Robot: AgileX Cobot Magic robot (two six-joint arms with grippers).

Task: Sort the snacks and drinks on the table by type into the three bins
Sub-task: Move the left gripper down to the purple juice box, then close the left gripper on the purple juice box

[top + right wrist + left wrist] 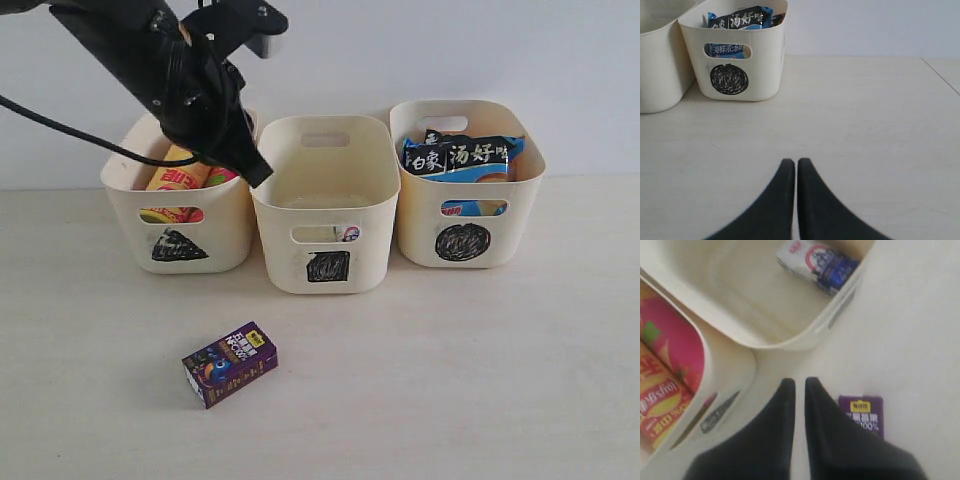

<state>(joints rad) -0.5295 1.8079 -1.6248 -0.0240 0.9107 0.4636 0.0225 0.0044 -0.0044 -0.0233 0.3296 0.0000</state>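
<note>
Purple drink box (pixel 230 363) waits on the table (pixel 480 380) (last one); chips (pixel 178 178), noodles (pixel 462 155) and milk carton (pixel 817 265) sit binned. Jaws of left gripper (pixel 799 385) and right gripper (pixel 791 162) are pressed together, empty.

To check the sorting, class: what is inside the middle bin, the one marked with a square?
One blue-and-white carton lies in a corner of the square bin. The part of the floor that shows is otherwise bare; the rest is hidden by the walls or cut off in the wrist view.
</note>
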